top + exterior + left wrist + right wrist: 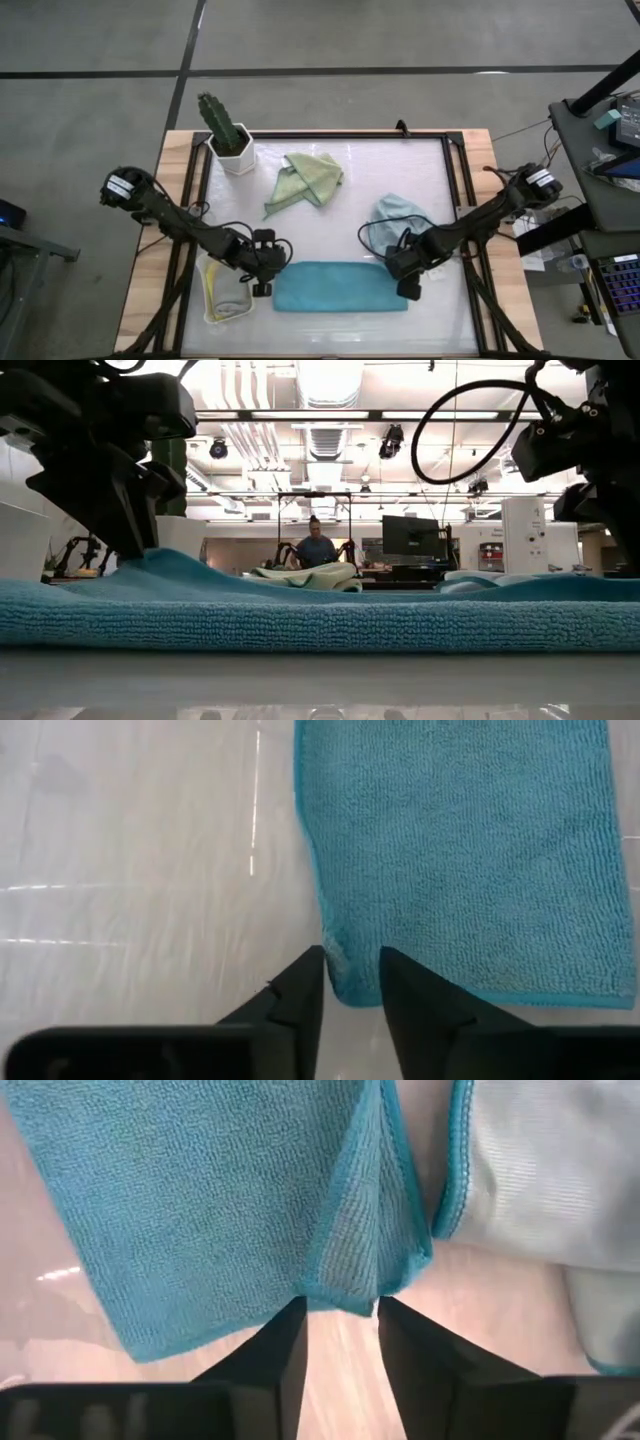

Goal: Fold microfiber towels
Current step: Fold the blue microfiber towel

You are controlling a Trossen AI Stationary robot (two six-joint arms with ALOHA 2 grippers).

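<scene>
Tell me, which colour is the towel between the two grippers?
Teal towel, plain; the high view shows it best.

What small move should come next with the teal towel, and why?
Probably carry one end across to the other for a second fold. The teal towel already lies as a long folded strip, with the left pincer at one end corner and the right pincer at the other, each with fingers astride the edge and apparently not yet closed.
</scene>
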